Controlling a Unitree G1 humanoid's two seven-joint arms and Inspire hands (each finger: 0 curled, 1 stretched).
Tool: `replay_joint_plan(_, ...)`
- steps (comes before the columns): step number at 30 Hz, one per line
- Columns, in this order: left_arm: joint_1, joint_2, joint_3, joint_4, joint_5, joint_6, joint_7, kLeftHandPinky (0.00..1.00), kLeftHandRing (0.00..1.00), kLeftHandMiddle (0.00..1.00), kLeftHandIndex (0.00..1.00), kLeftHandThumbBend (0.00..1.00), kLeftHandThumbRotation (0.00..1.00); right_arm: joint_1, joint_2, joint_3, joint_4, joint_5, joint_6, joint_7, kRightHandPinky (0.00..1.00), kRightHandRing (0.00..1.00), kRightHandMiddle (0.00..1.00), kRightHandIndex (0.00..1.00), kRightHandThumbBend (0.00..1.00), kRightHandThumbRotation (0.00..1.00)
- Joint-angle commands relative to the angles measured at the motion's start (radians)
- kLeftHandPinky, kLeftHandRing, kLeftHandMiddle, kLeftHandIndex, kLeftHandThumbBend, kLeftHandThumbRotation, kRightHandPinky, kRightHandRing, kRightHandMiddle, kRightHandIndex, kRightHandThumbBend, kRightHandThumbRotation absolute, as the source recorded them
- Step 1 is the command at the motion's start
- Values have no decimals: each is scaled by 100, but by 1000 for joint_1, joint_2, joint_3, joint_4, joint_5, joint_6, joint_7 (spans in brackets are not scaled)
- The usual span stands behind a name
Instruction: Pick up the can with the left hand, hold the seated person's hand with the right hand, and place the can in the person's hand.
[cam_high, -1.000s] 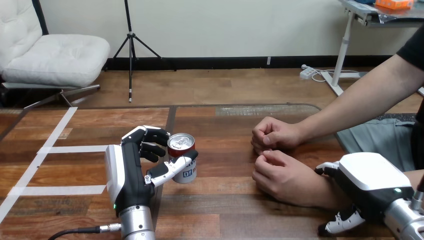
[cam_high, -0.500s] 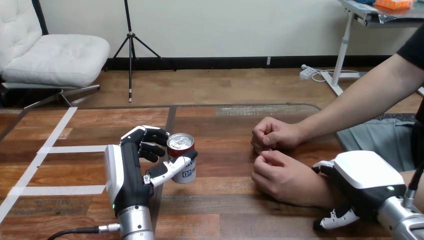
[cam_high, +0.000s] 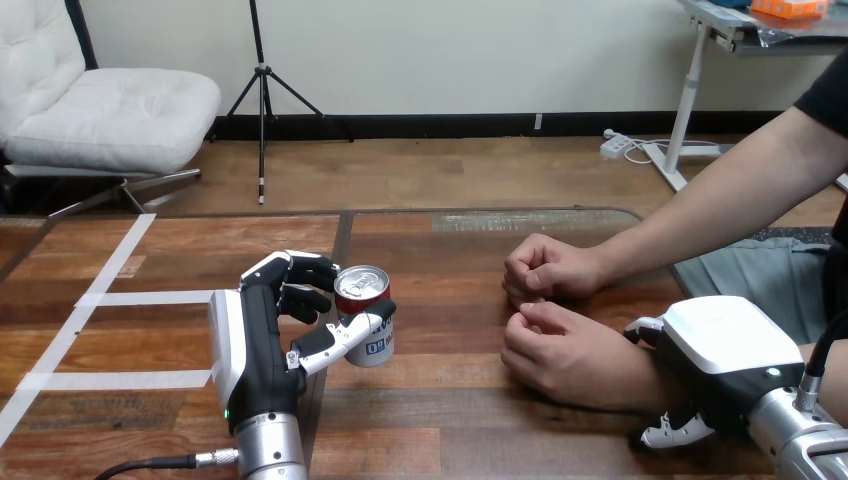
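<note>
one can (cam_high: 362, 290), upright on the table (cam_high: 450, 420), left of centre. left hand (cam_high: 255, 340) curled round it, thumb across the front. two hands of the person at right, loosely fisted: person's far hand (cam_high: 545, 268), person's near hand (cam_high: 555, 350). right hand (cam_high: 720, 350) is over the near forearm, fingers (cam_high: 672, 430) still open.
</note>
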Motion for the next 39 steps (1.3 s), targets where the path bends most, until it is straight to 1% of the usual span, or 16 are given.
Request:
replay_joint_plan(1,-42,12,11,-65,8,-28,10,39,42,44,46,60,0,-52,-17,9,3,-30,38,-9,79,83,83,80,81,21)
replay_joint_plan(5,-40,13,12,-69,6,-33,6,39,42,44,46,60,0,-51,-17,14,-4,-47,57,-13,79,83,83,79,80,17)
replay_joint_plan(8,-38,12,12,-73,5,-33,4,39,42,44,46,60,0,-51,-18,17,-11,-63,75,-3,78,82,83,79,79,15)
replay_joint_plan(12,-36,13,11,-76,8,-32,6,38,41,44,45,60,0,-52,-18,23,-25,-90,109,26,78,82,83,79,77,13)
replay_joint_plan(20,-32,8,13,-80,-1,-30,0,38,41,44,45,60,0,-49,-18,24,-52,-120,157,75,78,83,83,79,73,13)
replay_joint_plan(23,-31,9,11,-85,9,-20,7,38,41,44,45,60,0,-47,-15,21,-62,-123,175,91,78,83,83,79,73,12)
replay_joint_plan(29,-32,10,11,-80,1,-39,-2,37,41,44,45,60,0,-44,-20,17,-83,-129,205,134,77,83,83,79,72,12)
replay_joint_plan(35,-31,11,11,-83,4,-30,-3,38,41,44,45,59,0,-38,-28,11,-91,-121,208,138,74,82,82,79,74,11)
replay_joint_plan(39,-31,11,11,-83,2,-30,-5,38,42,44,45,59,0,-31,-28,3,-99,-102,202,135,71,80,81,78,76,11)
